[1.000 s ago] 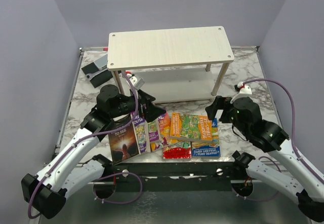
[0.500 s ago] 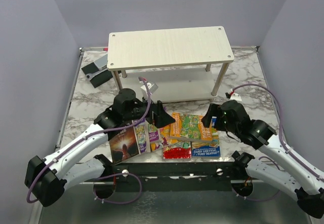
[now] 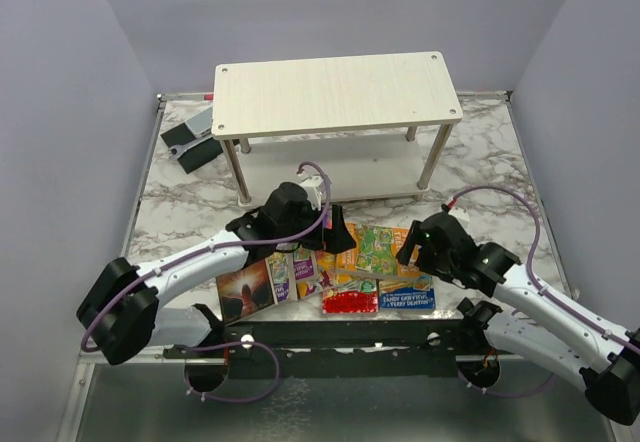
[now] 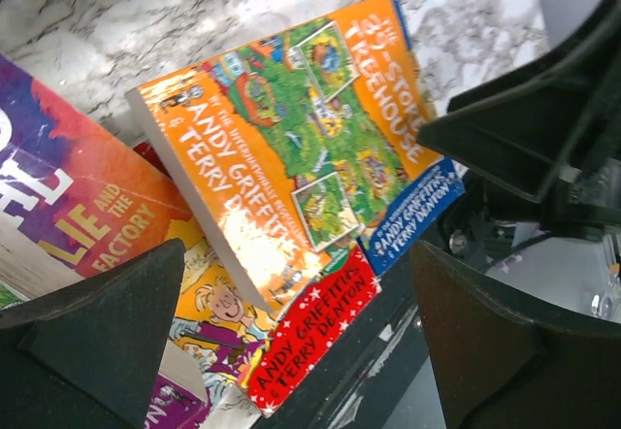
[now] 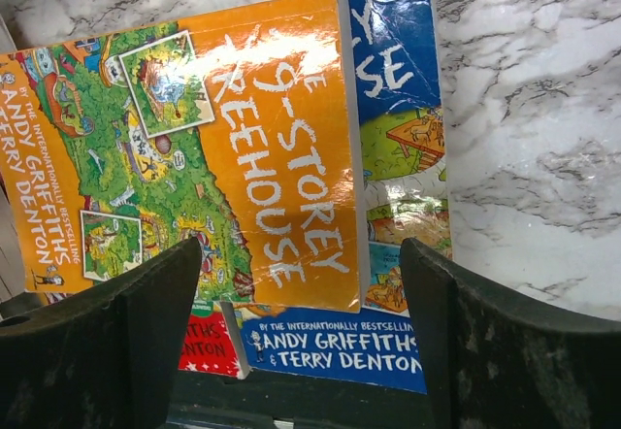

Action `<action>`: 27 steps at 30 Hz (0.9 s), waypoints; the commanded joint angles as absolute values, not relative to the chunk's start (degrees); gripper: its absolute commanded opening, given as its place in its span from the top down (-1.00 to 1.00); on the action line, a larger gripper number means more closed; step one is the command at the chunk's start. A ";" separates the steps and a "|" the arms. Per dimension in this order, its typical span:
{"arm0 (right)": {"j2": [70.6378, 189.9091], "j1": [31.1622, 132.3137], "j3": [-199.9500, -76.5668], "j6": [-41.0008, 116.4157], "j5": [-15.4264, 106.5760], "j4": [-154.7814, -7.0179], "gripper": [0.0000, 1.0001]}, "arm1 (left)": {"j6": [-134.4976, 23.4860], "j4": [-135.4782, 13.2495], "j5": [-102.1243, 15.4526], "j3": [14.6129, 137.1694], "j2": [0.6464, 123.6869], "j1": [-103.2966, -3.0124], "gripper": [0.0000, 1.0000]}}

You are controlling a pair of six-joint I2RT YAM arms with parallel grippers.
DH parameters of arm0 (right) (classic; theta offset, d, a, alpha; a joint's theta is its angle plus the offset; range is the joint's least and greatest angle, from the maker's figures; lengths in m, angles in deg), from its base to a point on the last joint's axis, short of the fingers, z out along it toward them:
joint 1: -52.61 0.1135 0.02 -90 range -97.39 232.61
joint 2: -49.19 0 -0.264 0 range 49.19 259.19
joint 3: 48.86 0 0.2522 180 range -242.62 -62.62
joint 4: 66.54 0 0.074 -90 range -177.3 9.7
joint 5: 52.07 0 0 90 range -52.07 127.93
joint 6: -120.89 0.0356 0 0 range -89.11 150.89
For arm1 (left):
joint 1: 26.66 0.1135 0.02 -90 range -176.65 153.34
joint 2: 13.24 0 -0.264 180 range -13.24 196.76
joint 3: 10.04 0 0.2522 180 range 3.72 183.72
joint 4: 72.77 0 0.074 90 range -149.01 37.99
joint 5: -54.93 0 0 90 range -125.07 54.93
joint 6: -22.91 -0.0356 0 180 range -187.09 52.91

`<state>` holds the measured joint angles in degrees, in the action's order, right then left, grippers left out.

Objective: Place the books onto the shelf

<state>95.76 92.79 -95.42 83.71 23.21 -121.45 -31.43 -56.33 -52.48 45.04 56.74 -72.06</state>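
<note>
The books lie in an overlapping spread at the table's near edge. An orange Treehouse book (image 3: 375, 252) (image 4: 291, 148) (image 5: 223, 148) lies on top of a blue one (image 3: 408, 292) (image 5: 398, 89) and a red one (image 3: 350, 302) (image 4: 310, 337). To the left lie a Roald Dahl (image 4: 87, 225), a purple book (image 3: 280, 274) and a dark brown one (image 3: 243, 287). My left gripper (image 3: 335, 240) (image 4: 301, 351) hovers open over the orange book's left side. My right gripper (image 3: 413, 247) (image 5: 306, 342) is open, its jaws standing either side of that book's near right corner. The shelf (image 3: 335, 92) stands behind with both boards bare.
A flat grey-black device (image 3: 192, 142) lies at the far left beside the shelf's leg. The dark metal rail (image 3: 340, 332) of the table's near edge runs right under the books. Marble tabletop (image 3: 500, 162) shows to the right of the shelf.
My left arm has moved down and a little to the right, over the orange book's left side. My right gripper has moved left and down onto the orange book's right edge.
</note>
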 commanded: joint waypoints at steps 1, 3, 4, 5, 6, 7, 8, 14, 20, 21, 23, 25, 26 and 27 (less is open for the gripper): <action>96.07 93.02 -93.47 86.18 23.42 -117.18 -0.71 | -29.35 -57.42 -49.39 45.10 61.42 -72.60 -0.98; 96.37 93.04 -92.61 86.34 23.42 -116.24 -0.68 | -29.07 -57.40 -49.04 45.00 62.63 -72.66 -0.98; 96.59 93.03 -92.27 86.35 23.58 -115.66 -0.66 | -28.87 -57.37 -48.79 44.91 63.17 -72.70 -0.98; 96.77 93.04 -91.87 86.35 23.79 -115.00 -0.65 | -28.53 -57.34 -48.52 44.82 63.76 -72.71 -0.98; 96.90 92.97 -91.44 86.42 24.05 -114.37 -0.62 | -28.10 -57.34 -48.44 44.63 64.42 -72.71 -0.98; 97.19 93.03 -91.04 86.44 24.31 -113.68 -0.59 | -27.74 -57.42 -48.63 44.52 65.22 -72.65 -0.98; 97.47 93.02 -90.64 86.44 24.50 -113.10 -0.57 | -27.45 -57.45 -48.88 44.47 65.99 -72.75 -0.98; 99.12 93.01 -89.12 85.76 24.91 -109.95 -0.42 | -26.50 -57.52 -49.34 43.13 68.61 -73.13 -0.98; 100.32 93.03 -87.02 85.17 26.03 -106.65 -0.21 | -24.92 -57.49 -50.74 40.85 70.65 -73.12 -0.98; 100.34 93.04 -86.65 85.13 26.33 -106.06 -0.16 | -24.68 -57.48 -50.99 40.51 71.15 -73.15 -0.98; 100.43 93.04 -85.86 85.10 26.95 -105.21 -0.08 | -24.40 -57.52 -51.17 39.79 71.76 -73.11 -0.98; 100.51 93.04 -84.90 85.00 27.79 -104.08 0.00 | -24.08 -57.64 -51.34 39.01 71.98 -73.14 -0.98; 100.54 93.04 -84.42 84.89 28.35 -103.37 0.07 | -23.91 -57.71 -51.43 38.59 71.99 -73.12 -0.98; 100.64 93.02 -84.00 84.86 28.90 -102.43 0.14 | -23.81 -57.77 -51.56 38.36 72.06 -73.14 -0.98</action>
